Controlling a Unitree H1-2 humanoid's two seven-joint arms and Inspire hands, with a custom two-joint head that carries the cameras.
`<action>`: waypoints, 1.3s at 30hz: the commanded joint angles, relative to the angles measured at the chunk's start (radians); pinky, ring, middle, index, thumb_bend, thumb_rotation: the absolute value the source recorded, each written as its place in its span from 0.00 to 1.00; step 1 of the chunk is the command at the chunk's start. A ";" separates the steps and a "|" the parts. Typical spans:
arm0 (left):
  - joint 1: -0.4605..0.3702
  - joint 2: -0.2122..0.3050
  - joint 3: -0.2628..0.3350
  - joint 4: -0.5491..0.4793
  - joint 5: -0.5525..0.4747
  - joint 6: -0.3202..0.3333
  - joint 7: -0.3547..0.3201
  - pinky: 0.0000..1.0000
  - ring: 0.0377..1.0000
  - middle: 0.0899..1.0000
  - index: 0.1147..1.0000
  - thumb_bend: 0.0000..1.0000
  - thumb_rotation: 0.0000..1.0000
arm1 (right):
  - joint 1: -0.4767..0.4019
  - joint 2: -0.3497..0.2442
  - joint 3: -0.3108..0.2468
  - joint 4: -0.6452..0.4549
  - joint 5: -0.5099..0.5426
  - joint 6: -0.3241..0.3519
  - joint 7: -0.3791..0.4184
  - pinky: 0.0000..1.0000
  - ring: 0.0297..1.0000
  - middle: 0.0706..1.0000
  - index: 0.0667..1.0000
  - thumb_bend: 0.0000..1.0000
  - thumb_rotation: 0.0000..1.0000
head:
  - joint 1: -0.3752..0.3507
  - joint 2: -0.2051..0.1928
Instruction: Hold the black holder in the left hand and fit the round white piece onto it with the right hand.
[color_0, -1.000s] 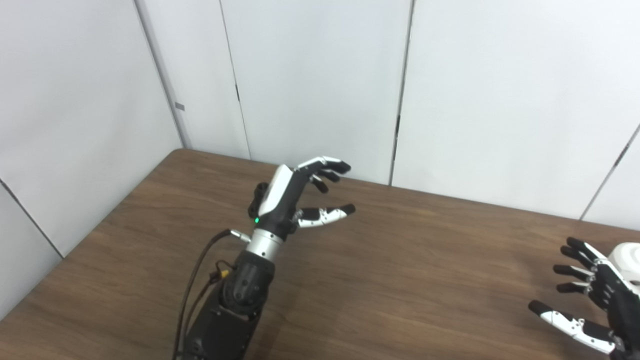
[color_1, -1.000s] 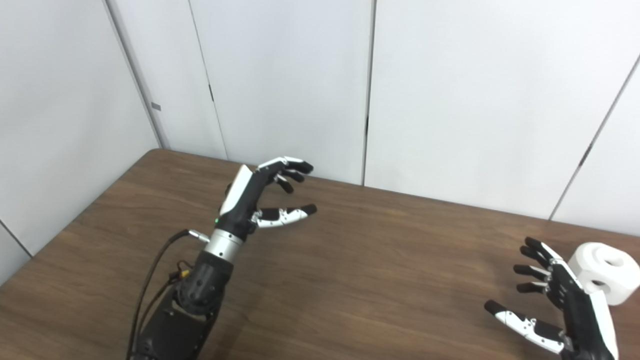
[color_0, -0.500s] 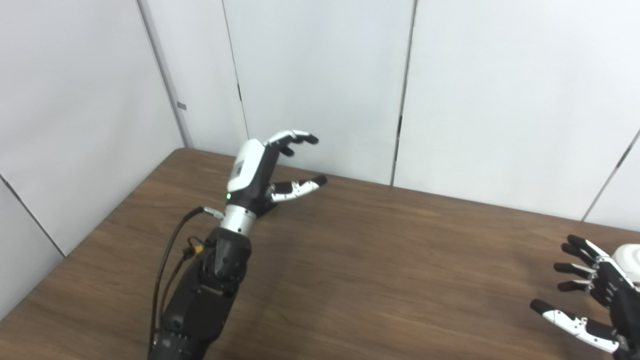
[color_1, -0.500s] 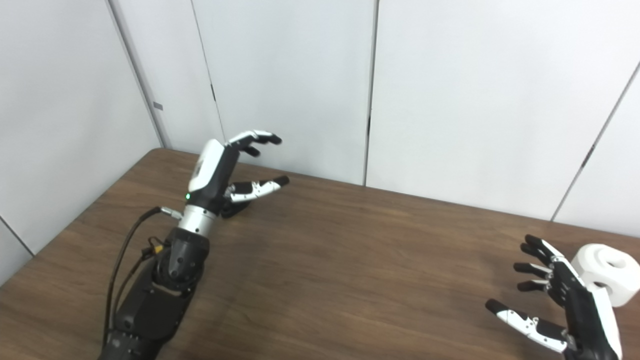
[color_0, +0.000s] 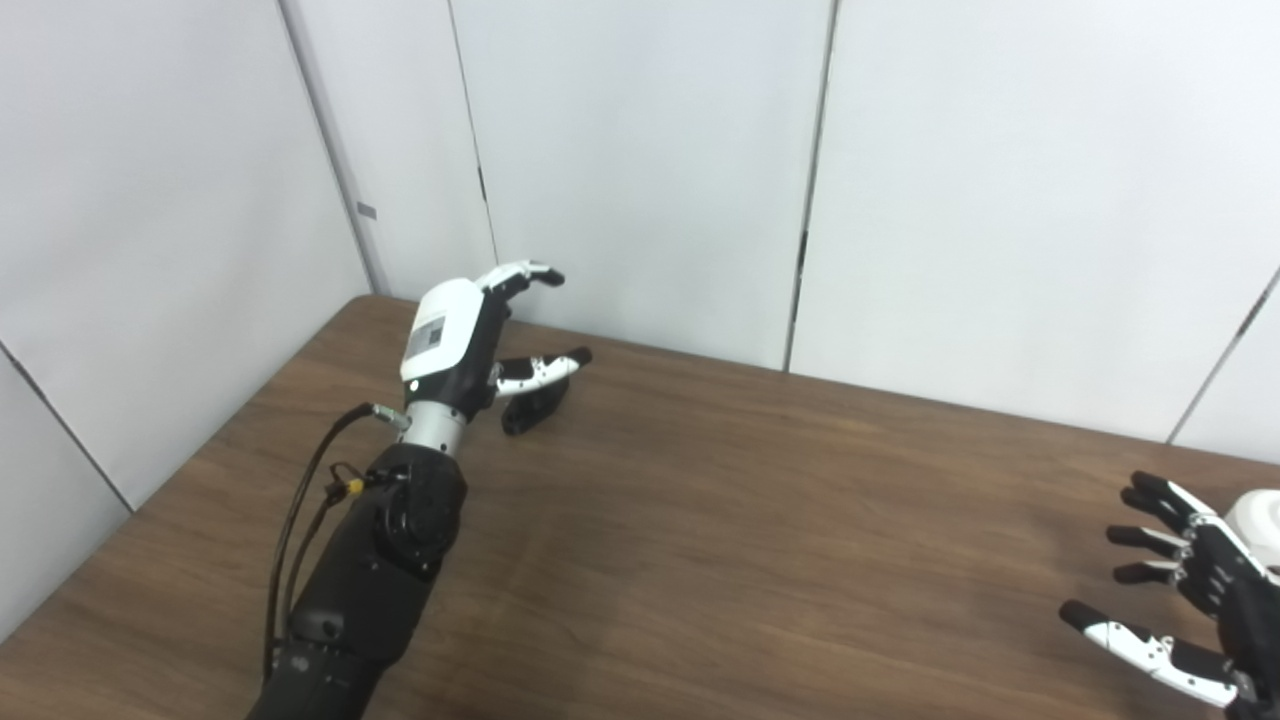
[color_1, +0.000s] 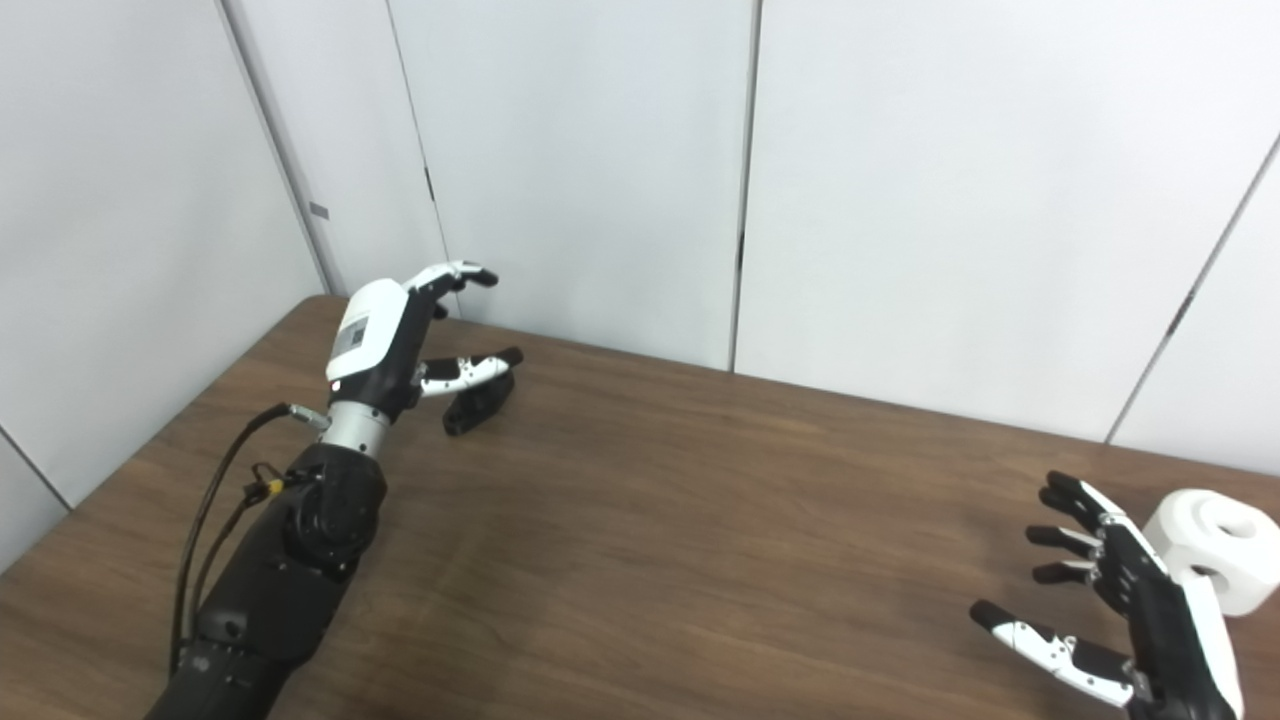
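The black holder (color_0: 533, 407) lies on the brown table near its far left corner, partly under my left thumb. My left hand (color_0: 470, 335) hovers just left of and above it, open, fingers curled forward, not touching it as far as I can see. The round white piece (color_1: 1212, 550), a chunky ring with a hole, sits at the table's right edge. My right hand (color_1: 1130, 605) is open just left of it, fingers spread, and holds nothing. In the left eye view only a sliver of the white piece (color_0: 1258, 512) shows.
The wooden table (color_0: 760, 520) runs up to white wall panels (color_0: 640, 160) at the back and left. A black cable (color_0: 300, 500) loops from my left forearm.
My left hand has swung left and toward the far corner, uncovering the black holder beside its thumb. The right hand has stayed put. The camera has shifted slightly.
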 joint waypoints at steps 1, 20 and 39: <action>-0.050 0.025 0.000 -0.034 0.034 0.045 0.024 0.67 0.81 0.82 0.70 0.83 0.32 | -0.034 -0.013 -0.010 -0.022 0.016 -0.025 0.000 0.57 0.72 0.82 0.83 0.55 0.00 | 0.000 0.001; -0.089 -0.001 -0.059 0.036 0.204 0.352 0.180 0.73 0.93 0.91 0.70 0.92 0.42 | -0.026 -0.015 -0.011 -0.034 0.014 -0.013 0.002 0.56 0.71 0.82 0.83 0.54 0.00 | 0.004 0.009; -0.108 0.009 -0.115 0.137 0.215 0.472 0.152 0.78 1.00 1.00 0.62 1.00 0.56 | -0.026 -0.018 -0.013 -0.049 0.024 0.007 0.011 0.56 0.71 0.82 0.83 0.54 0.00 | 0.005 0.014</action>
